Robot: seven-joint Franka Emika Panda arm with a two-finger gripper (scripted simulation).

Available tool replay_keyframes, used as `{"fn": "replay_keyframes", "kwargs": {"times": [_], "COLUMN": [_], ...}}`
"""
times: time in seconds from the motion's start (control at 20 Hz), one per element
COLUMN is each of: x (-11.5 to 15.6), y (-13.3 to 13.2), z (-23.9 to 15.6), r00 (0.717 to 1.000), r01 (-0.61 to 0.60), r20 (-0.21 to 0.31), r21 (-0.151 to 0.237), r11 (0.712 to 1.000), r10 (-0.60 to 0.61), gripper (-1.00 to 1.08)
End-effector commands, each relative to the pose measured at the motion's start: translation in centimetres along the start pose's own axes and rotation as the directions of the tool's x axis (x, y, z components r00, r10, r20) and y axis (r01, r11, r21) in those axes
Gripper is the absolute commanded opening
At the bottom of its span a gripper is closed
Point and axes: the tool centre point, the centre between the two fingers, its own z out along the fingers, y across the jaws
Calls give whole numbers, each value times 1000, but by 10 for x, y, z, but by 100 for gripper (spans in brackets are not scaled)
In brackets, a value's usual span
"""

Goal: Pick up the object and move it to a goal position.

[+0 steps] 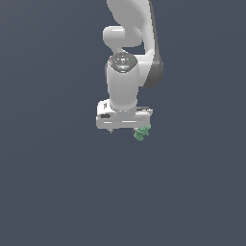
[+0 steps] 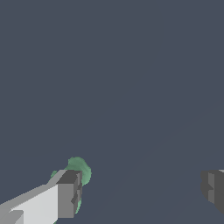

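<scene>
Backdrop (image 1: 48, 192): a plain, dark slate-blue field is filling the whole exterior view, edge to edge.
Surface: the same slate-blue is spreading across the wrist view; no seam or horizon is showing.
Texture: flat and unmarked, nothing is breaking it up.
Light: even and soft lighting is falling throughout; a faint paler diagonal band is crossing the wrist view.
Furniture, walls, windows: cannot tell.

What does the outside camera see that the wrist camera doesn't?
Only the exterior view shows the white arm above the claw. Only the wrist view shows the fingers up close: wide apart, the gap between them bare. Both show the green object beside one finger, not between them, and a plain dark background.
</scene>
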Motion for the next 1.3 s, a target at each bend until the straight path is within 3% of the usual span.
{"fn": "replay_keyframes", "kwargs": {"times": [0.0,0.45,1.25], "x": [0,-2,-10], "y": [0,-1,-15], "z": [0,5,13], "r00": [1000,999,991], "r01": [0,-34,-130], "r20": [0,19,20], "r21": [0,31,23], "r11": [1000,999,991], "r10": [0,34,130], "gripper": [100,100,100]}}
